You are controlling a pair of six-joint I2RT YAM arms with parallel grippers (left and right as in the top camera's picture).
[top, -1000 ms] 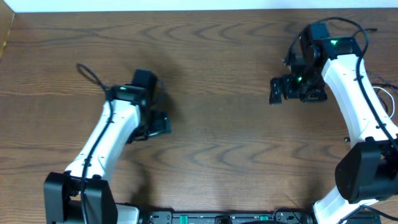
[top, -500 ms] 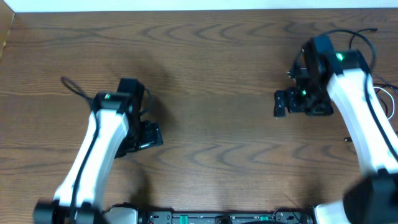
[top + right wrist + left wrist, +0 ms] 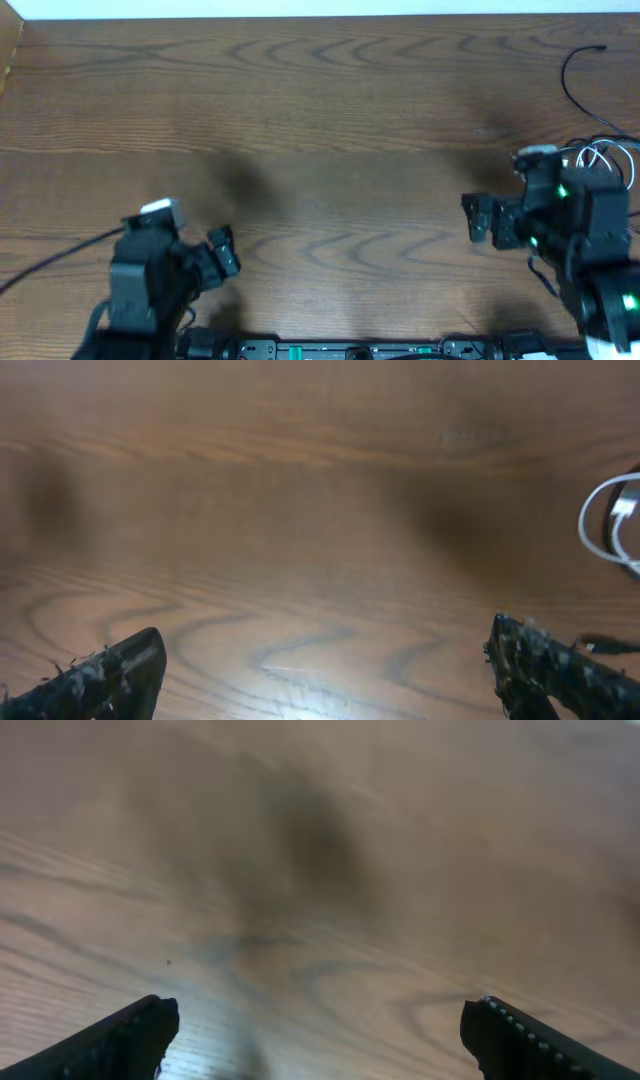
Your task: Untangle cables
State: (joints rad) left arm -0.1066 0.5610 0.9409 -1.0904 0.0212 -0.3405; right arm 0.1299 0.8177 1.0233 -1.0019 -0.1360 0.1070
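Note:
A short white cable (image 3: 603,155) lies coiled in loops at the right edge of the table, just behind my right arm. It also shows at the right edge of the right wrist view (image 3: 612,525). A thin black cable (image 3: 568,76) curves at the far right, with a plug end near the back. My right gripper (image 3: 476,218) is open and empty over bare wood (image 3: 325,645), left of the white cable. My left gripper (image 3: 226,252) is open and empty near the front left (image 3: 320,1015), far from the cables.
A thin black line (image 3: 55,258) runs from the left edge to my left arm; I cannot tell whether it is the arm's own wire. The wooden table (image 3: 330,120) has its back edge along the top and a side edge at the far left.
Both arms have drawn back toward the front edge of the table. The right arm's move has uncovered the white loops and black cable at the right. Both grippers stay open.

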